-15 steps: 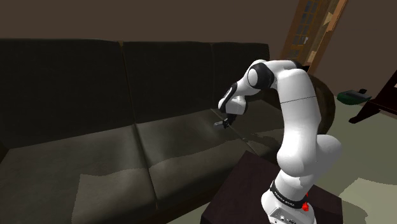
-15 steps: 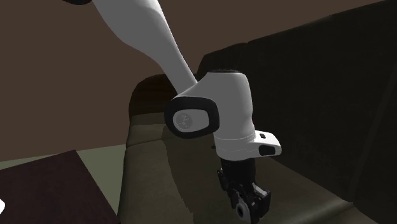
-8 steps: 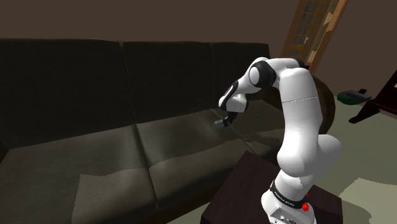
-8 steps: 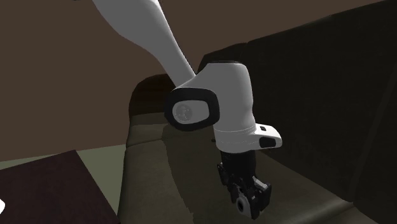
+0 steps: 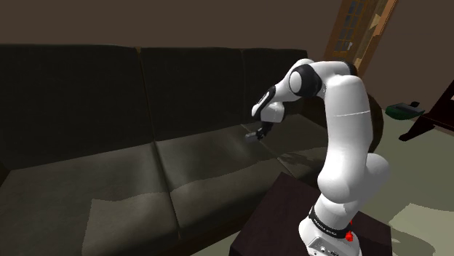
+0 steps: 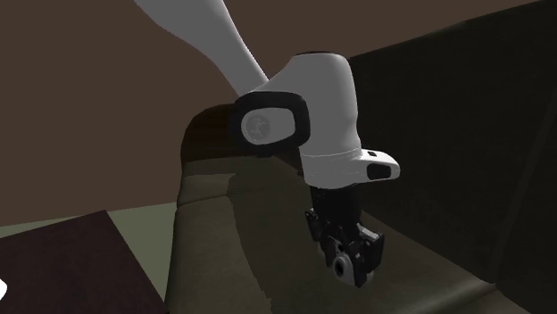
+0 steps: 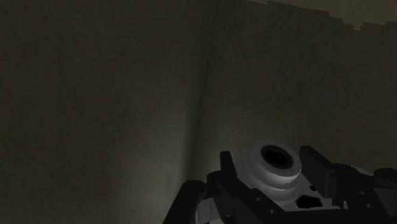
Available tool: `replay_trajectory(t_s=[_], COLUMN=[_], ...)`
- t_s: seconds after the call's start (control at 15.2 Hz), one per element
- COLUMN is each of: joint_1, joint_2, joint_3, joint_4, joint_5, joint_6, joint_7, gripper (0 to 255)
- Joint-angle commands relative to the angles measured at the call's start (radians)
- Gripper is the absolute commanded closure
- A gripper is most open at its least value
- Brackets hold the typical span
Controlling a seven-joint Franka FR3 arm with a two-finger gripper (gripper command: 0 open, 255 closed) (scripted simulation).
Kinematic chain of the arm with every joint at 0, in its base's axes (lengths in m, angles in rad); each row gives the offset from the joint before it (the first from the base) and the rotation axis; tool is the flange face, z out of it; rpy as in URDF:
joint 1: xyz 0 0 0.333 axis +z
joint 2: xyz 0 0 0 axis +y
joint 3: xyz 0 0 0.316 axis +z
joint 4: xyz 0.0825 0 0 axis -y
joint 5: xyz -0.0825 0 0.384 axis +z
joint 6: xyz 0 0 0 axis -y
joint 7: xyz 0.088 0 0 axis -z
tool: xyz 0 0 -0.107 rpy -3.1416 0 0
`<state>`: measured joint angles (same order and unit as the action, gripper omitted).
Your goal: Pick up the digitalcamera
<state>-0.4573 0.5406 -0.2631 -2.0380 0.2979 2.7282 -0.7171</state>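
A small dark digital camera (image 6: 350, 258) with a round grey lens hangs above the sofa seat, clasped in my black gripper (image 6: 346, 252). In the wrist view the camera (image 7: 280, 175) sits between the fingers (image 7: 194, 200), its lens facing toward the wrist camera. From the shoulder view the gripper (image 5: 255, 134) and the camera (image 5: 252, 134) hover a little above the seat, near the seam between the middle and right cushions. The camera does not touch the cushion.
A long dark sofa (image 5: 124, 145) spans the shoulder view, with its backrest right behind the gripper. A dark low table (image 5: 287, 207) stands in front of the sofa. A wooden door (image 5: 356, 36) and a dark green object (image 5: 404, 109) lie at the far right.
The arm has lifted: the gripper and the camera in it have risen off the sofa seat, and the wrist has moved up in both exterior views.
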Motion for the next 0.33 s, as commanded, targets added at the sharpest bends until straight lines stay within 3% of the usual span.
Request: replay_trajectory(t_s=[0.0, 0.26], joint_1=[0.009, 0.018], joint_2=[-0.025, -0.048], joint_3=[-0.012, -0.023], joint_4=[-0.004, -0.007], joint_5=[-0.011, -0.023], joint_6=[-0.020, -0.041], joint_7=[0.009, 0.017], gripper=[255, 255])
